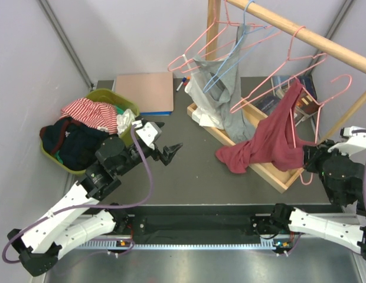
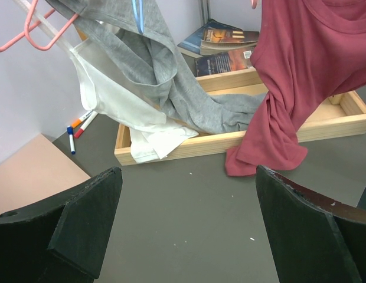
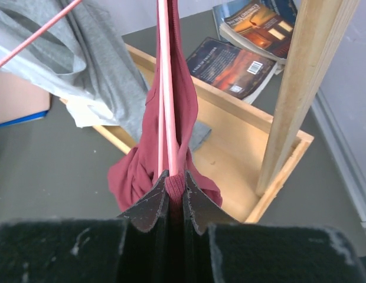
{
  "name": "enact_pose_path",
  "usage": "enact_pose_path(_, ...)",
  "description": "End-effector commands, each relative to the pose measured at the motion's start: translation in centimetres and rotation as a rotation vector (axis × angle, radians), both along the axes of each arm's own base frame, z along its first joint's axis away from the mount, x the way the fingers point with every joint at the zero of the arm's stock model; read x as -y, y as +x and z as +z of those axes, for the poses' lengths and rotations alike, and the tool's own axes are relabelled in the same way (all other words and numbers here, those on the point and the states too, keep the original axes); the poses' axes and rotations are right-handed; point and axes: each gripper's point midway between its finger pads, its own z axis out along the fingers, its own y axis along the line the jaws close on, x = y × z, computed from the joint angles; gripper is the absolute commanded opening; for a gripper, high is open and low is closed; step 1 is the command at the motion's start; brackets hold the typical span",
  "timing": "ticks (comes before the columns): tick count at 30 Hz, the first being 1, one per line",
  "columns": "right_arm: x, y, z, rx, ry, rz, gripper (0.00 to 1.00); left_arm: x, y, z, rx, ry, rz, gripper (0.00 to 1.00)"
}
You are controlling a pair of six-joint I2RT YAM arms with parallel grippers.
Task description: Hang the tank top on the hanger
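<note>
Item: tank top, maroon, soft cloth.
- Location: at the right of the tabletop, strung on the pink wire hanger.
- Long axis: in the top view it runs from high at the upper right, under the wooden rail, down and leftward. It passes over the near wall of the wooden tray.
- Lower end: a bunched mass that points left and lies on the tabletop just outside that wall.
- Form: hanging in broad, loose folds. Neck and armholes cannot be told apart.

Item: hanger.
- Two wire runs lie close together, going straight away from the right wrist camera with cloth on both sides.
- The hook runs out of the top of that view. Among the several pink hangers in the top view I cannot say which hook belongs to it.

Item: right pincer.
- Pressed closed on the hanger wire, with a ribbed fold of the tank top nipped around it.
- In the top view the arm largely covers it.

Item: left pincer.
- Spread wide and holding nothing.
- Sits high over bare tabletop, well apart from the tray and facing it.

Other items:
- A grey garment on a light blue hanger trails into the tray.
- Books lie beyond the tray, partly cut off.
</note>
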Motion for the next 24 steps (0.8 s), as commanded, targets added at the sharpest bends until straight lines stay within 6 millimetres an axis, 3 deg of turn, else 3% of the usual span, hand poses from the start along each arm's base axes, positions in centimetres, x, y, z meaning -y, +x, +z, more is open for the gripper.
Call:
enact_pose_path(1,1.2,0.2,1.7,0.020,-0.056,-0.067,0.00,0.1,0.4,1.1,0.030,-0.044,0.011,0.99)
enact_pose_path(12,3.0,-0.7,4.3,0.061,-0.116,-0.112,0.00,0.5,0.4,0.8,0.025,-0.038,-0.001,0.99)
enact_pose_path(24,1.8,-3.1,8.3,0.157,-0.226,0.007,0.00,0.8,0.5,0.6,0.015,-0.036,-0.012,0.99)
